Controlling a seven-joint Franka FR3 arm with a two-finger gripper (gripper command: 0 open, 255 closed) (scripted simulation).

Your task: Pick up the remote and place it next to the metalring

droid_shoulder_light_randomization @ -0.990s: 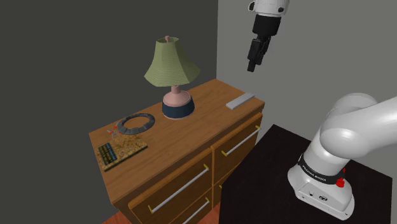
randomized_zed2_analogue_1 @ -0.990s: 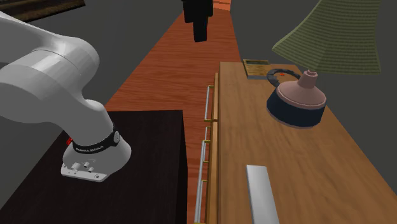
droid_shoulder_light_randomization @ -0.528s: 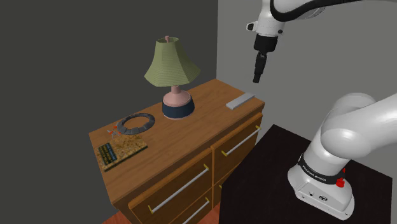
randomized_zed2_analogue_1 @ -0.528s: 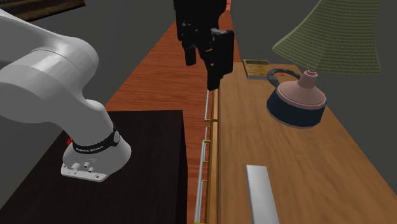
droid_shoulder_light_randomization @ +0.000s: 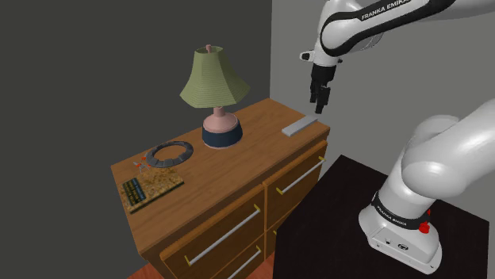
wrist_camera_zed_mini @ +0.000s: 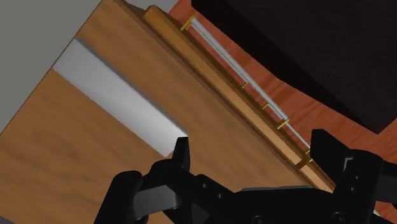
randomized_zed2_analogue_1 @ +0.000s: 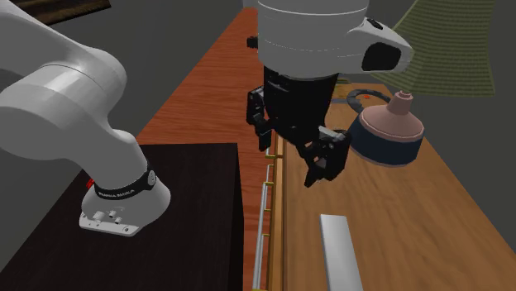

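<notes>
Over the end of the dresser [droid_shoulder_light_randomization: 238, 170] well apart from the metal ring [droid_shoulder_light_randomization: 170, 153], the tool [droid_shoulder_light_randomization: 320, 105] is held open and empty above the grey remote [droid_shoulder_light_randomization: 305, 125], which lies flat and ungrasped, so grasping, carrying and placing are judged undone.

Wooden dresser [droid_shoulder_light_randomization: 246, 156] bears lamp [droid_shoulder_light_randomization: 212, 95]; ring [droid_shoulder_light_randomization: 189, 150]; grey remote [droid_shoulder_light_randomization: 305, 126]; patterned board [droid_shoulder_light_randomization: 151, 189]

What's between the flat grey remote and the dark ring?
A green-shaded lamp with a pink-and-blue base stands between the grey remote and the dark ring, in the shoulder view.
</notes>
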